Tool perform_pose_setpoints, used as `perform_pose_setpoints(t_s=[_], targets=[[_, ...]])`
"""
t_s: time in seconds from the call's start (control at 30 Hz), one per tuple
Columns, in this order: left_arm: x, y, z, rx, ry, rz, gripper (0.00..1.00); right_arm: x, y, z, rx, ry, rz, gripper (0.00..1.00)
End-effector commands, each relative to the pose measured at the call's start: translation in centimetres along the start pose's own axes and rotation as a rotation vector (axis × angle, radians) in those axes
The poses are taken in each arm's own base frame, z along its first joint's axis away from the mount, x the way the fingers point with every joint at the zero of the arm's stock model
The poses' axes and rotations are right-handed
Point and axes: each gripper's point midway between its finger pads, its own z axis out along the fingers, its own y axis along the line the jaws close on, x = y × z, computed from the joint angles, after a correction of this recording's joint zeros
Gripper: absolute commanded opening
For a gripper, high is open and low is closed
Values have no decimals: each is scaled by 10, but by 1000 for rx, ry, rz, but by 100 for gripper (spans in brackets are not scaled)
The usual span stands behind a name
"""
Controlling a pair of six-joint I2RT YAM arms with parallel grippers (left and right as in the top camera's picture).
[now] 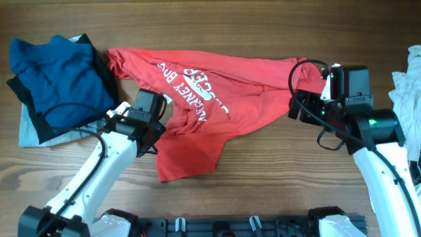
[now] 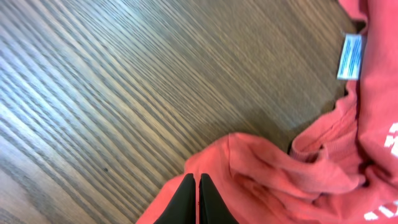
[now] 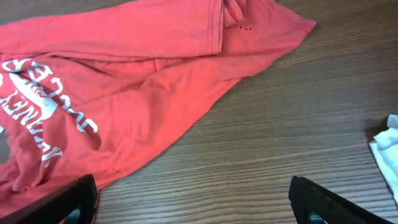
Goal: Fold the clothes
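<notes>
The crumpled red short-sleeved cotton T-shirt with white lettering (image 1: 217,105) lies mid-table. The left gripper (image 2: 198,199) reaches in from the near edge, pressed closed at its hem (cloth pinched? unclear). The right gripper (image 3: 196,208) gapes wide, empty. The left wrist view shows the small white care label (image 2: 350,57).

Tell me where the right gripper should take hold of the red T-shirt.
I'd take the red T-shirt at its pointed far-right corner. It lies flat with bare table beside it, so the open right gripper can probably come from the right, one finger under the edge.
</notes>
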Motion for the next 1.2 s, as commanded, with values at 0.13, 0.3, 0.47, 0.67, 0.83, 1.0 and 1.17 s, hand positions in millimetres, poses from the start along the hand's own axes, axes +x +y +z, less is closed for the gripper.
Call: perform_pose_setpoints(t_s=[0.13, 0.3, 0.47, 0.67, 0.83, 1.0, 1.17], targets=[[16, 13, 9, -66, 85, 66, 35, 2, -6, 0, 30, 5, 15, 100], [20, 18, 13, -80, 94, 71, 73, 1, -6, 0, 30, 3, 16, 100], [45, 0, 29, 72, 187, 197, 77, 1, -6, 0, 30, 4, 16, 100], [54, 7, 47, 98, 179, 212, 75, 1, -6, 0, 29, 4, 16, 100], [55, 7, 52, 119, 166, 225, 69, 1, -6, 0, 30, 4, 16, 100], [53, -2, 53, 165, 149, 283, 55, 1, -6, 0, 29, 4, 18, 100], [55, -4, 52, 176, 158, 284, 49, 1, -6, 0, 29, 4, 18, 100]])
